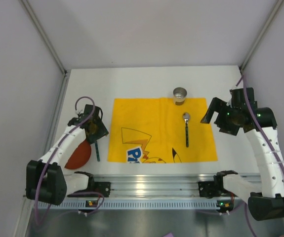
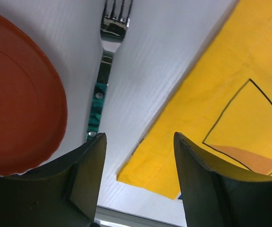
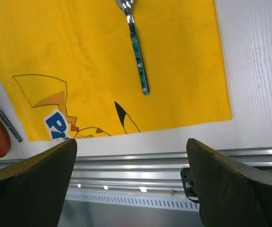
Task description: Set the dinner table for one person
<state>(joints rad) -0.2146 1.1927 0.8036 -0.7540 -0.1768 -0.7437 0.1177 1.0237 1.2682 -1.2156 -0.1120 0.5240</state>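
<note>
Across the middle of the top view spreads the white dinner table [image 1: 132, 81], a yellow cloth [image 1: 151, 123] at its centre. A spoon [image 1: 186, 129] lies on the cloth's right part. A small metal cup [image 1: 180, 94] stands upright at the cloth's upper edge, its inside too small to read. At lower left a red plate [image 1: 78, 155] shows a plain face, with a fork [image 1: 97, 149] just beside it. The left gripper [image 1: 98, 132] hangs over the fork, jaws apart, holding nothing. The right gripper [image 1: 220, 118], at the right, gapes wide, holding nothing.

Robotics lab cell, pale grey walls [image 1: 18, 74], white tabletop [image 1: 132, 81], ribbed aluminium rail [image 1: 151, 183]
</note>
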